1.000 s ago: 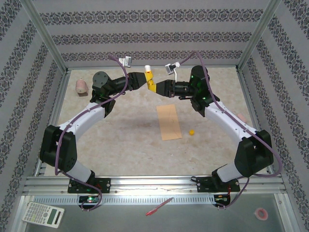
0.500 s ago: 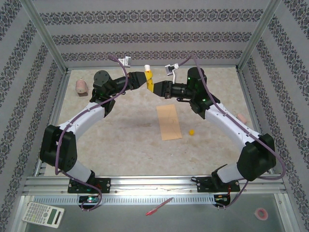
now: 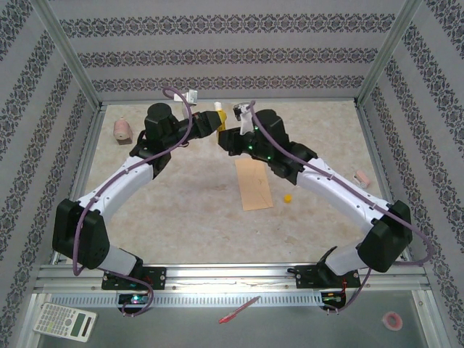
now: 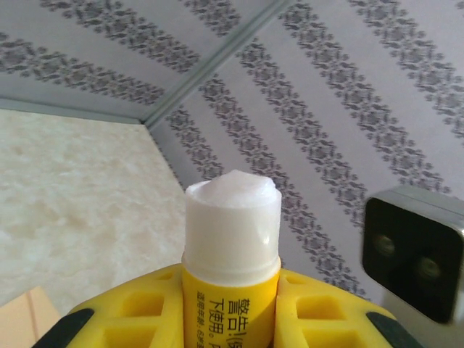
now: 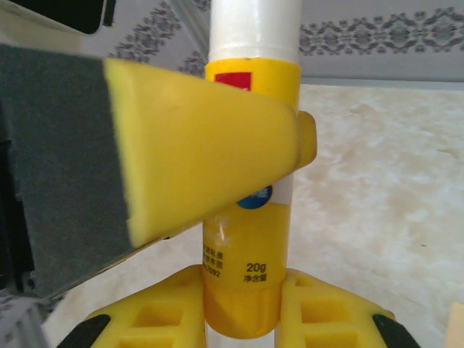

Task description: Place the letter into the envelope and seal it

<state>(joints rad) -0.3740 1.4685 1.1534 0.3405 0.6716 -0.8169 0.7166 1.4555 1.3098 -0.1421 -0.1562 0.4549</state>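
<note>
The tan envelope (image 3: pixel 254 183) lies flat on the table's middle, flap shut; its corner (image 4: pixel 22 322) shows low in the left wrist view. The letter is hidden. Above the back of the table a yellow glue stick (image 3: pixel 220 110) stands upright, uncapped, with white glue showing at its top (image 4: pixel 232 196). My left gripper (image 3: pixel 218 121) (image 4: pixel 230 315) is shut on the stick's upper body. My right gripper (image 3: pixel 226 136) (image 5: pixel 243 315) is shut on the stick's bottom end (image 5: pixel 246 290), just below the left one's yellow finger (image 5: pixel 203 145).
The small yellow cap (image 3: pixel 288 197) rests on the table right of the envelope. A pink object (image 3: pixel 122 129) sits back left, another (image 3: pixel 361 176) at the right edge. Calculator (image 3: pixel 65 321), red pen (image 3: pixel 239 309) and tape roll (image 3: pixel 392 320) lie on the near shelf.
My right gripper has swung left, turned under the glue stick and closed on its bottom end. The left arm has shifted slightly, still holding the stick.
</note>
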